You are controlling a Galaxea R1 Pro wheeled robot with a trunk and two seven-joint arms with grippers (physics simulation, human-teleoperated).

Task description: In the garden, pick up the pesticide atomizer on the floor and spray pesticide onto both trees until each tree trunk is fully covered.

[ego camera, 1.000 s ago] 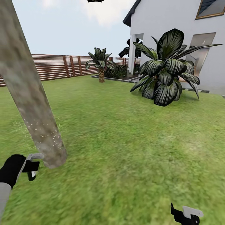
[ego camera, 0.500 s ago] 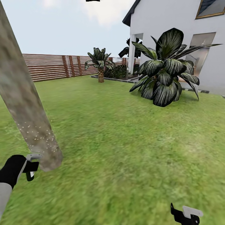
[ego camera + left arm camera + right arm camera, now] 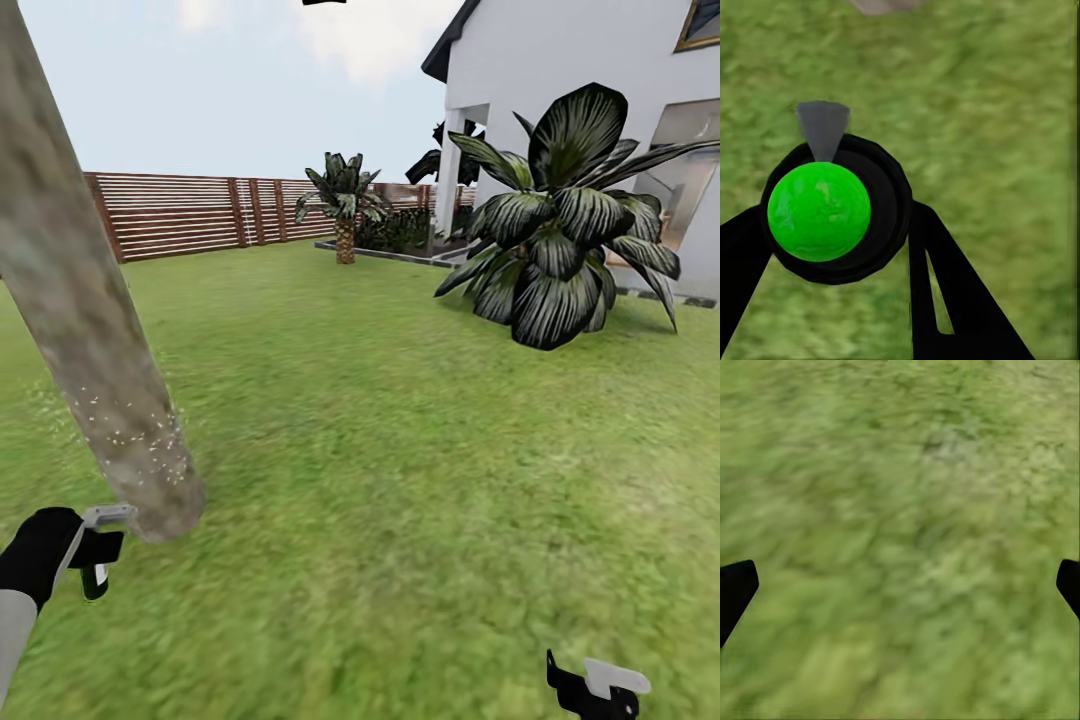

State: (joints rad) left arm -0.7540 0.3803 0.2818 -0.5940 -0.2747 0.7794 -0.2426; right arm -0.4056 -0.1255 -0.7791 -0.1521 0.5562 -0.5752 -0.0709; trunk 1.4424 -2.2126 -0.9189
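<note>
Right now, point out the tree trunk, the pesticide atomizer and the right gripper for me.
tree trunk (image 3: 95, 340): head view, on mid bark above the pale speckles.
pesticide atomizer (image 3: 819, 211): left wrist view, on its green round end.
right gripper (image 3: 590, 690): head view, between the fingertips.

I see a big dark-leaved plant beside the white house. Farther back, a small palm stands in front of the slat fence. Low shrubs line a bed between palm and house, under pale sky.
</note>
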